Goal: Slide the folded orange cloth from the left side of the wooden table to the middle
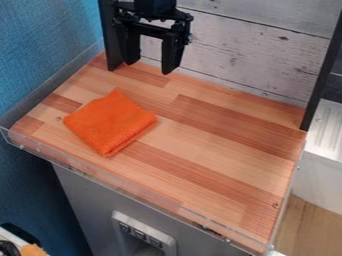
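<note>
The black gripper (151, 61) hangs over the back left of the wooden work surface, its two fingers apart with nothing between them. In front of it and a little to the left, a folded orange cloth (110, 121) lies flat on the wood-striped surface (214, 150). Gripper and cloth are apart.
A low clear rim (137, 187) runs along the front edge. Black upright posts stand at the back left and at the right (322, 75). A whitewashed plank wall (260, 60) closes the back, and a blue wall (43, 45) is at the left.
</note>
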Robot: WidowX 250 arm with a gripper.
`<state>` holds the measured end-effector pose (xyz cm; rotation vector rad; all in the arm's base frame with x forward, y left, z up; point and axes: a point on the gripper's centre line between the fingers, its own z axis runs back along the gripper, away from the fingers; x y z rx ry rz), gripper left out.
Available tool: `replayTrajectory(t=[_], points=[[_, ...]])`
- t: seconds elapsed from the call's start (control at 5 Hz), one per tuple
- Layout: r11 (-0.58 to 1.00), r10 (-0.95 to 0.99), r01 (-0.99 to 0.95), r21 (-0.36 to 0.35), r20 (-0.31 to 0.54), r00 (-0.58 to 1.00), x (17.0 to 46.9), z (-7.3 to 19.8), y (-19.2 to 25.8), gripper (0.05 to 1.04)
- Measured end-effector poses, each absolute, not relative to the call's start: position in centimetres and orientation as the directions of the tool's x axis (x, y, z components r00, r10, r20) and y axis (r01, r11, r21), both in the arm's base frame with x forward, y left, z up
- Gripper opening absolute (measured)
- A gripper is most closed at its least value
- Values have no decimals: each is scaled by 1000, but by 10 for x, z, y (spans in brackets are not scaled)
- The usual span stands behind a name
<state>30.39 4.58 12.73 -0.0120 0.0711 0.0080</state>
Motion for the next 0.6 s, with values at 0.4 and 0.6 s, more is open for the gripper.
replayTrajectory(t=[0.4, 0.6], points=[[993, 118, -118, -6, -64, 991, 301, 121, 56, 999], [981, 194, -195, 1, -48, 980, 295, 115, 65, 999]])
